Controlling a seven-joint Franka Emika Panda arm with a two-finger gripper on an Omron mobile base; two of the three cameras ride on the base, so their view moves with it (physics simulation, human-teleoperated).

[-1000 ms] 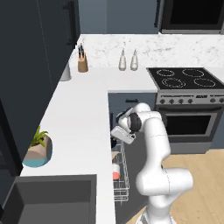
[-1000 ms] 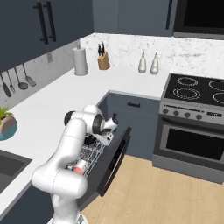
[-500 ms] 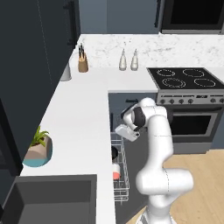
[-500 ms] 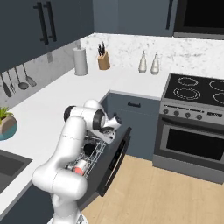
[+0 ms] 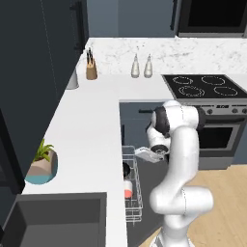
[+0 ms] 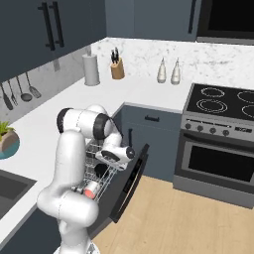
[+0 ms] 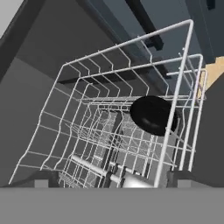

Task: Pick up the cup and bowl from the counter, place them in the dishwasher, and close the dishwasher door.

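Nearest the base, along the white counter [image 5: 82, 144], a dark sink [image 5: 58, 219] is sunk into the top, and a teal planter [image 5: 42, 166] with a green plant stands just beyond it. Beside the counter edge the dishwasher door [image 6: 130, 182] hangs open, tilted outward, and the white wire rack [image 5: 131, 185] is pulled out over it. Inside the rack the cup [image 5: 128, 188] lies with its red showing, and the black bowl [image 7: 153, 114] rests just past it among the wires, clear in the hand view. Above the rack's far end hangs the gripper [image 5: 147, 154], holding nothing; the fingertips [image 7: 46, 178] stand far apart at the two bottom corners of the hand view, touching neither the bowl nor the wires as far as can be seen. Beyond the arm stands the steel oven [image 6: 216, 149] with its black cooktop [image 5: 205, 86]. Farthest back, against the marbled backsplash, are a knife block [image 5: 91, 71], two pale bottles [image 5: 142, 66] side by side, and a paper towel roll [image 6: 91, 69].
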